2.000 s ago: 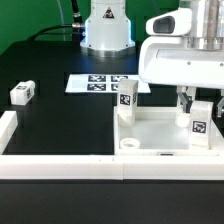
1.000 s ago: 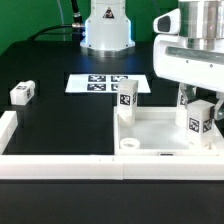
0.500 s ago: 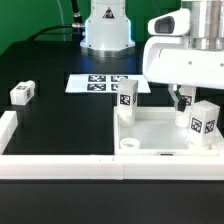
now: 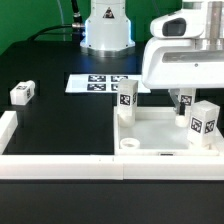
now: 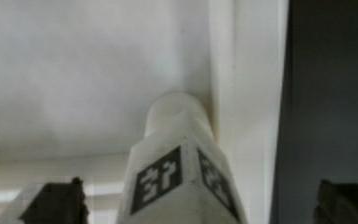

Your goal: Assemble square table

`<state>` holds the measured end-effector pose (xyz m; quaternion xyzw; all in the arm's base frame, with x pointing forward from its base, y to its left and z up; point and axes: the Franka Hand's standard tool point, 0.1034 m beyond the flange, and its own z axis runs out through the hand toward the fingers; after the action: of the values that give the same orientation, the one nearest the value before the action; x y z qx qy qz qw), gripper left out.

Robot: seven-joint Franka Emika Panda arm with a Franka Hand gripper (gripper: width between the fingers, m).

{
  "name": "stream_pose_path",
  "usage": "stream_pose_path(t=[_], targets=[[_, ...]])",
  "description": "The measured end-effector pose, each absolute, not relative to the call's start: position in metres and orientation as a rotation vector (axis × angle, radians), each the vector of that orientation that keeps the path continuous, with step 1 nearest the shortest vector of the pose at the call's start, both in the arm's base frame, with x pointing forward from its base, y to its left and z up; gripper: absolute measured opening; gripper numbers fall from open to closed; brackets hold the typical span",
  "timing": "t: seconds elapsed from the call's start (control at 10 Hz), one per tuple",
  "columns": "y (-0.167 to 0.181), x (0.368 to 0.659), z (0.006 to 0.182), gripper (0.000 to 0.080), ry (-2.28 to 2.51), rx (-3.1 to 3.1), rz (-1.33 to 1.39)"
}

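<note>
The white square tabletop [image 4: 160,130] lies tray-like at the exterior view's right. One tagged white leg [image 4: 127,97] stands upright in its far left corner. A second tagged leg [image 4: 203,122] stands upright at the tabletop's right side; it also shows in the wrist view [image 5: 179,165]. My gripper [image 4: 186,101] hangs with its fingers astride this leg. In the wrist view my gripper [image 5: 202,205] is open, its dark fingertips [image 5: 59,202] on either side of the leg with gaps showing. A third leg [image 4: 22,93] lies loose at the left.
The marker board [image 4: 98,83] lies flat behind the tabletop. Long white border walls run along the front [image 4: 60,166] and the left edge [image 4: 7,127]. The robot base [image 4: 106,30] stands at the back.
The wrist turned to one side and back again above the right leg. The fingers now stand clear of the leg, which stays upright in the same place.
</note>
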<state>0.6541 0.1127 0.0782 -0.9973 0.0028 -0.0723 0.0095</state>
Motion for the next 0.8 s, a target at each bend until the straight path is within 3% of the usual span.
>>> stream_pose_path(t=[0.6, 0.7, 0.8], targets=[[0.1071, 0.6564, 0.0795, 0.0649, -0.576, -3.123, -0.231], [0.107, 0.6561, 0.0793, 0.0558, -0.572, -3.124, -0.23], [0.1069, 0.6561, 0.0793, 0.0411, -0.572, -3.124, -0.23]])
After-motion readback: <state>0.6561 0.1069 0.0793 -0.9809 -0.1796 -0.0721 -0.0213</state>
